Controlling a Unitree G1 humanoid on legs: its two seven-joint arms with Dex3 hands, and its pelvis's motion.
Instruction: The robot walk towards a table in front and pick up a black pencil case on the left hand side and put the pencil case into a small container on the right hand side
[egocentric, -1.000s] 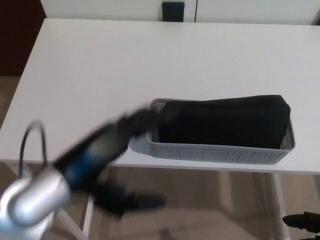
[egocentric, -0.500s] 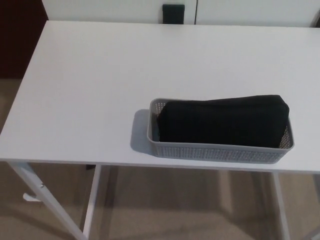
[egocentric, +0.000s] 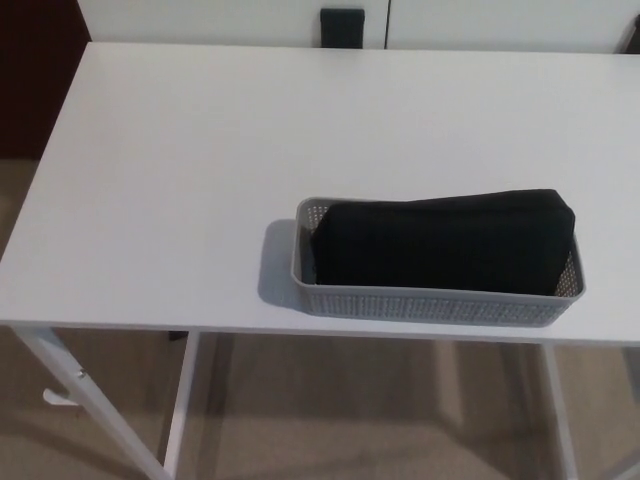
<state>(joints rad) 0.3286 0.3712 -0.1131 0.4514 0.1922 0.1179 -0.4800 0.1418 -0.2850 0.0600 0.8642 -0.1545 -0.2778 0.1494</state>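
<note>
The black pencil case (egocentric: 445, 242) lies lengthwise inside the small grey perforated container (egocentric: 430, 304), filling most of it and rising above the rim. The container stands on the white table (egocentric: 200, 160), near the front edge and right of centre. Neither of my hands nor any part of my arms shows in the head view.
A small dark object (egocentric: 342, 24) sits just behind the table's far edge, against a white wall. White table legs (egocentric: 180, 415) run down to a beige floor below the front edge. A dark red-brown surface (egocentric: 35, 70) borders the table at the far left.
One second ago my left arm reached toward the container's left end. It then withdrew out of view and stays out. The pencil case and container remain in place.
</note>
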